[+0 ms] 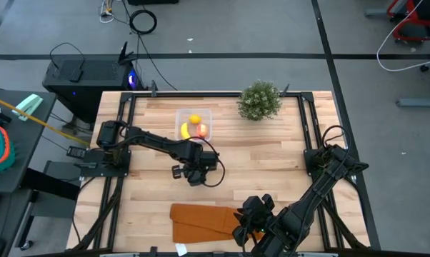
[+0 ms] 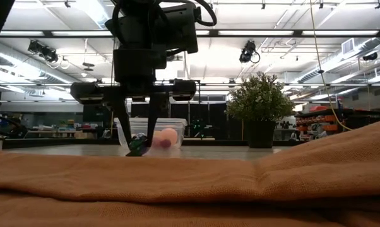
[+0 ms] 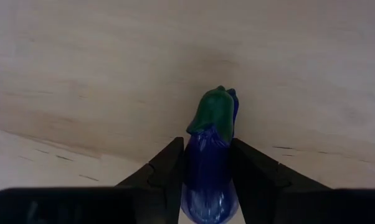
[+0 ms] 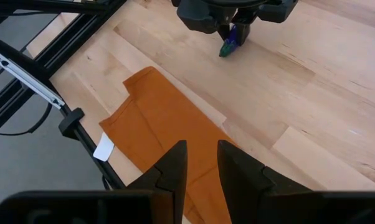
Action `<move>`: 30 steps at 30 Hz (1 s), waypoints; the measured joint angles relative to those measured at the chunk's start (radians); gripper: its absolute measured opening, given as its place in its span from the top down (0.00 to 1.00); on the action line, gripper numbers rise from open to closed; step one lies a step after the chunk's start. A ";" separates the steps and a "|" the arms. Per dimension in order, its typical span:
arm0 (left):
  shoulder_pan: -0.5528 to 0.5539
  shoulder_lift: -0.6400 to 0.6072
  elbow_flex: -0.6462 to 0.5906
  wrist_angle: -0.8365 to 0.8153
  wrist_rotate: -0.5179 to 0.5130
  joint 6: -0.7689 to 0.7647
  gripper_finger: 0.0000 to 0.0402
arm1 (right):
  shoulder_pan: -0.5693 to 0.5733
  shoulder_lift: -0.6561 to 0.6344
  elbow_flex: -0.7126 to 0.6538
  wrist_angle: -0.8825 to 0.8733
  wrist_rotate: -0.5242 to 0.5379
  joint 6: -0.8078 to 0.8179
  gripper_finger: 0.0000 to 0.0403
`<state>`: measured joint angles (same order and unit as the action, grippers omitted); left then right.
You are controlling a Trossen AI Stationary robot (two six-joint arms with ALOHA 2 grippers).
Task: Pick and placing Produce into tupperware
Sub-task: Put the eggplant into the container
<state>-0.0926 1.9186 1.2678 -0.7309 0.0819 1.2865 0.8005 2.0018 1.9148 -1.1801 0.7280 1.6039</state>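
Where wood lies pale, left tool (image 3: 207, 180) — glossy eggplant (image 3: 211, 155)

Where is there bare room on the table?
Free: the wood right of the left gripper, between the plant and the orange cloth; also the strip left of the tupperware. Crowded: the tupperware, holding banana, lemon and peach fruit, and the front edge under the right gripper.
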 joint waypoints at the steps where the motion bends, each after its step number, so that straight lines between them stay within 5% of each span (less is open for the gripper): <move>1: -0.003 0.000 0.004 -0.008 -0.002 0.000 0.69 | 0.000 0.000 0.000 0.000 0.000 0.000 0.76; 30: -0.014 -0.004 0.344 -0.195 0.049 -0.289 0.70 | 0.000 0.000 0.000 -0.001 0.000 -0.021 0.76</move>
<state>-0.1068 1.9150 1.6117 -0.9262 0.1306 0.9977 0.8005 2.0018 1.9148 -1.1809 0.7280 1.5833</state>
